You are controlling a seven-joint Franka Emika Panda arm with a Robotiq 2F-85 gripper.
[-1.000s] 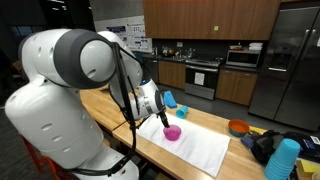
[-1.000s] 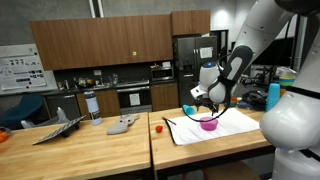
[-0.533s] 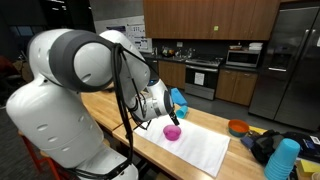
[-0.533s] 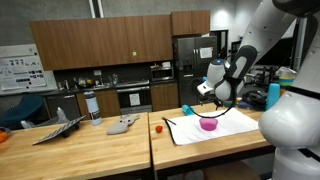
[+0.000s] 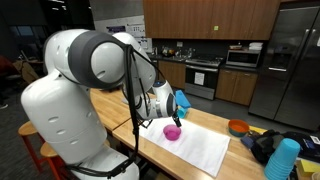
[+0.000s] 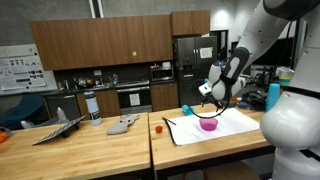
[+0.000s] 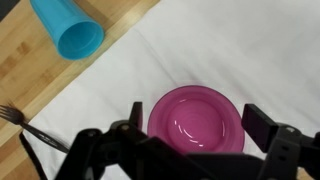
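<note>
Wooden counter [image 7: 18,70] carries a white cloth [image 7: 230,40]. Far left of the jaws, a fork [image 7: 10,113] lies at the cloth's edge. Up and left of them, a blue cup [image 7: 68,28] lies on its side on the wood, just beside the cloth. A pink bowl [image 7: 196,118] sits upright on the cloth, directly below and between the jaws, which stand wide and hold nothing.

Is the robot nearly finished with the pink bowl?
Looks done: the pink bowl sits upright on the white cloth. In hand: nothing; the pincer hangs open above it, not touching. Left untouched: the blue cup lies on its side on the wooden table beside the cloth.
</note>
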